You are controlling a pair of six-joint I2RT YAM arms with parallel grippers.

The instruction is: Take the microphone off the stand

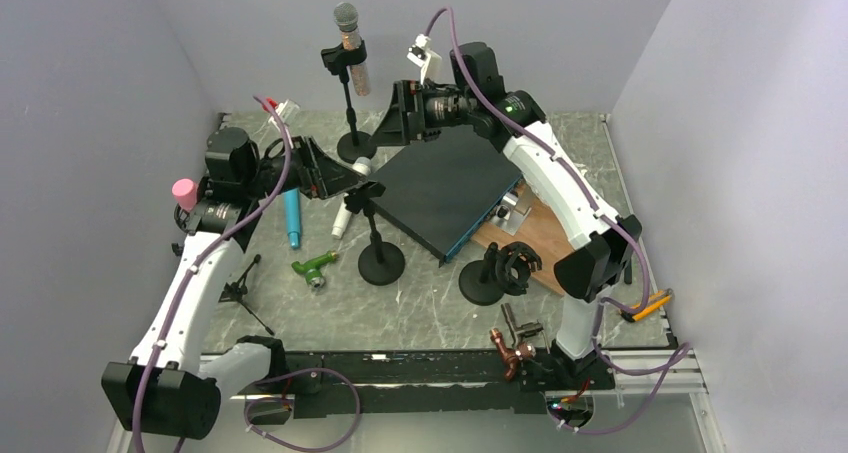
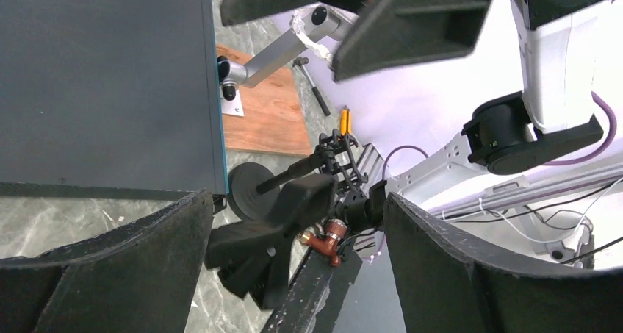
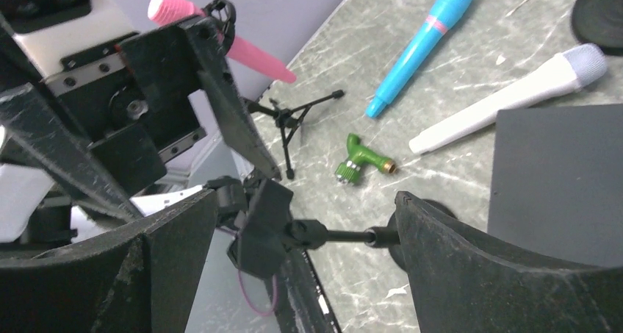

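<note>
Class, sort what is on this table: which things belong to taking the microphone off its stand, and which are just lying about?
Job: white microphone, lying flat; short stand, its clip empty; left gripper and right gripper, both open.
Lying about: blue microphone; green fitting; small tripod; dark box; wooden board.

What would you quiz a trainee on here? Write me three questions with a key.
1. True or false: the white mic lies flat on the table.
2. Which one is clipped in the back stand? A grey-headed mic; B blue mic; C white mic.
3. Fill in: the left fingers and right fingers are both ____.
Key: 1 true; 2 A; 3 open.
</note>
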